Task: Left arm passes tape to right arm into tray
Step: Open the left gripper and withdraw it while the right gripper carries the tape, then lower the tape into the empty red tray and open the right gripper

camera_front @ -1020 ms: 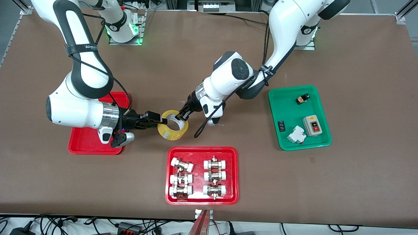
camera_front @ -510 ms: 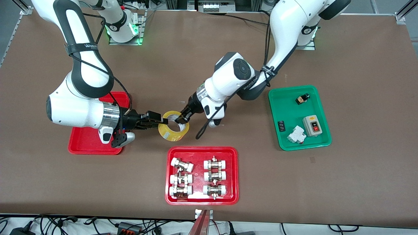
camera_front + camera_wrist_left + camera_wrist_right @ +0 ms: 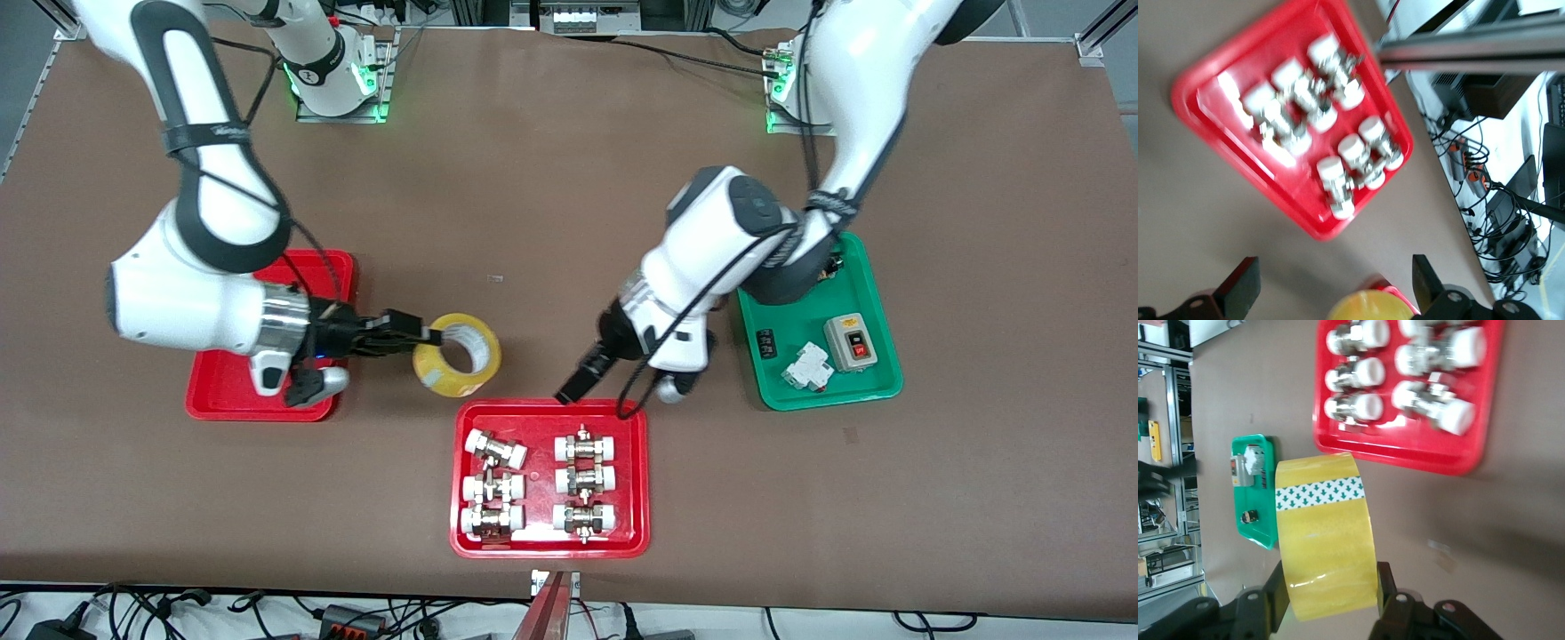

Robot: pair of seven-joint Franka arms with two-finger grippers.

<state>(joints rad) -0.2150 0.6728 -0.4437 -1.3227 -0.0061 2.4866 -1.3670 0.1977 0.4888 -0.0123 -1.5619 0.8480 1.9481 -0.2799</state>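
Yellow tape (image 3: 457, 354) gripped by its wall in the right gripper (image 3: 425, 337), up over bare table, at 3 o'clock from the plain red tray (image 3: 233, 398). At 5 o'clock from the tape, red tray of fittings (image 3: 548, 544); at 3 o'clock, green tray (image 3: 761, 293) — seen small in the right wrist view. Left gripper (image 3: 569, 391) spread empty, tilted down over the fittings tray's rim.
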